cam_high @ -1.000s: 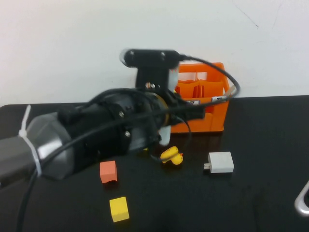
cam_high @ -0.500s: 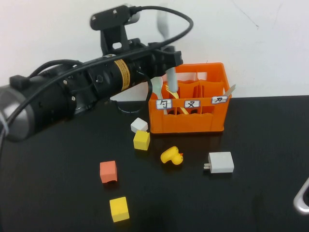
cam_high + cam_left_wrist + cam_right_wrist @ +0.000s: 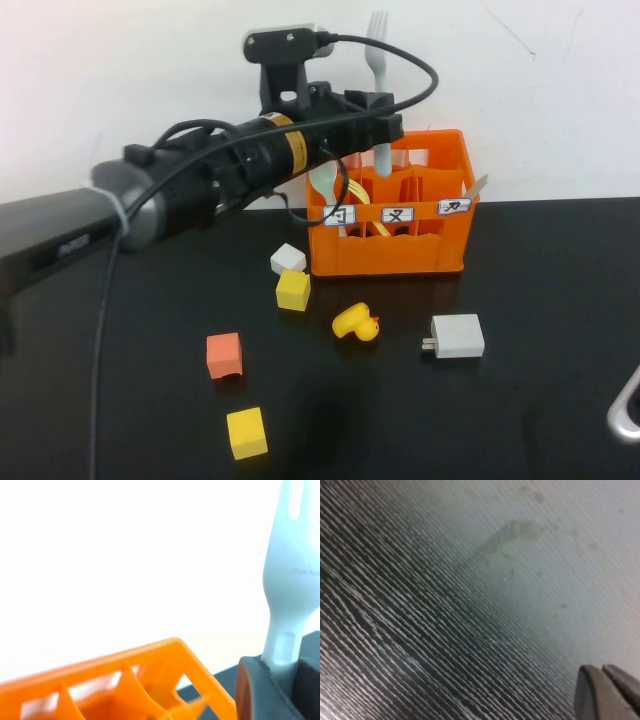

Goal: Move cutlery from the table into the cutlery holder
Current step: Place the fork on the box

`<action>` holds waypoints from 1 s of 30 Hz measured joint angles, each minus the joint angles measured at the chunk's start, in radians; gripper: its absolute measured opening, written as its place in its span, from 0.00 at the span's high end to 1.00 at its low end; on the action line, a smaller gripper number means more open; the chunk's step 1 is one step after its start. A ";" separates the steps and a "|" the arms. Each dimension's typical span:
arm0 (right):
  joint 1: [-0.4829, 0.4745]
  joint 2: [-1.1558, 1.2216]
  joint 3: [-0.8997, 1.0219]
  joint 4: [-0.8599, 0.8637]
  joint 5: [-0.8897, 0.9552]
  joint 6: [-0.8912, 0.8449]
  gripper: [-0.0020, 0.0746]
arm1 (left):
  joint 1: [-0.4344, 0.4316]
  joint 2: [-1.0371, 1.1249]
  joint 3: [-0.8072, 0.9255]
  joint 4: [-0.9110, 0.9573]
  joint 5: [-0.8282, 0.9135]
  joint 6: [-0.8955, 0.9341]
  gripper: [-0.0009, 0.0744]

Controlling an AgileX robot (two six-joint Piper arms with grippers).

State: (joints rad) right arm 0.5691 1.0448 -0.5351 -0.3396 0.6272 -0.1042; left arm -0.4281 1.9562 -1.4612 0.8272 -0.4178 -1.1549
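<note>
Item: my left pincer (image 3: 383, 125), raised above the orange cutlery holder (image 3: 400, 255), over its left-to-middle compartments. Its jaws are closed on the handle of a light grey fork (image 3: 379, 70), held upright with the tines at the top; the handle's lower end reaches down toward the holder's rim. In the left wrist view the fork (image 3: 290, 580) rises out between my pincer's grey pads (image 3: 265, 692), with the holder (image 3: 150, 680) below.

Item: cutlery holder, standing at the back of the black worktop (image 3: 520, 400) near the white wall, three white labels on its front. A mint-green spoon (image 3: 323, 182) stands in its left compartment; something yellow shows inside beside it.

Item: my right pincer (image 3: 607, 690), seen in the right wrist view with its fingertips pressed together, holding nothing, above the worktop. A metal part at the right edge of the high view may belong to this arm.

Item: loose things on the worktop in front of the holder: a white cube (image 3: 287, 259) touching a yellow cube (image 3: 293, 290), a yellow duck (image 3: 356, 324), a grey block (image 3: 457, 336), an orange cube (image 3: 224, 355), a second yellow cube (image 3: 246, 432).
</note>
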 joint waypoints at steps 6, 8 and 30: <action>0.000 0.000 0.000 0.000 -0.004 0.000 0.98 | 0.000 0.099 -0.099 -0.057 -0.002 0.043 0.84; 0.000 0.000 0.000 0.000 -0.004 0.000 0.98 | 0.000 0.122 -0.119 -0.061 -0.002 0.047 0.84; 0.000 0.000 0.000 0.000 -0.005 0.000 0.98 | 0.032 0.190 -0.166 -0.063 -0.039 0.055 0.84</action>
State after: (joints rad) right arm 0.5691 1.0448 -0.5351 -0.3396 0.6223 -0.1042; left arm -0.3965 2.1462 -1.6268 0.7638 -0.4565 -1.1002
